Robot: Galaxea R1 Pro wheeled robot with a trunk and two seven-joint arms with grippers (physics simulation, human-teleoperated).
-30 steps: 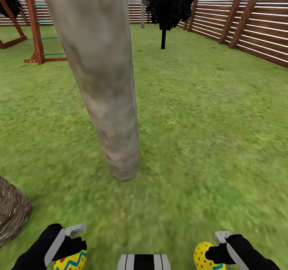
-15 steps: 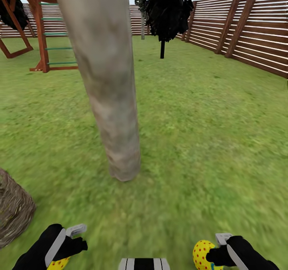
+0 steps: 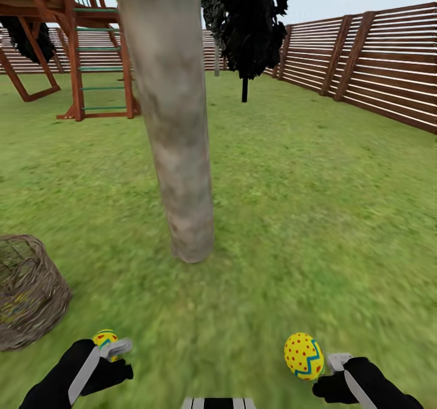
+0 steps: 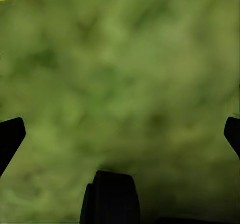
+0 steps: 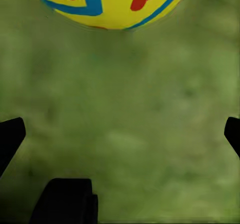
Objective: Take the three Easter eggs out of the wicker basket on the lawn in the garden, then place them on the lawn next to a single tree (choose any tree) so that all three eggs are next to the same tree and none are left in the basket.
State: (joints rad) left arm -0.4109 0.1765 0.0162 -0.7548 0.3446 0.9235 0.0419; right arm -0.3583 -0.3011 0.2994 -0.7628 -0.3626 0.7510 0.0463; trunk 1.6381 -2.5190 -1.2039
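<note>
1. Your left gripper (image 3: 112, 360) is spread wide over the lawn (image 3: 315, 215), holding nothing; one egg (image 3: 104, 338) lies just beyond it.
2. Your right gripper (image 3: 325, 369) is likewise wide and empty, with a second egg (image 3: 303, 355) just beside it.
3. Both eggs lie near the tree (image 3: 176, 154).
4. The basket (image 3: 27, 290) stands to the left of the tree; you cannot tell its contents.

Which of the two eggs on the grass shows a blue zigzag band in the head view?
The egg by the right gripper: this right egg shows red dots and a blue zigzag. The left egg, by the left gripper, is mostly hidden.
</note>
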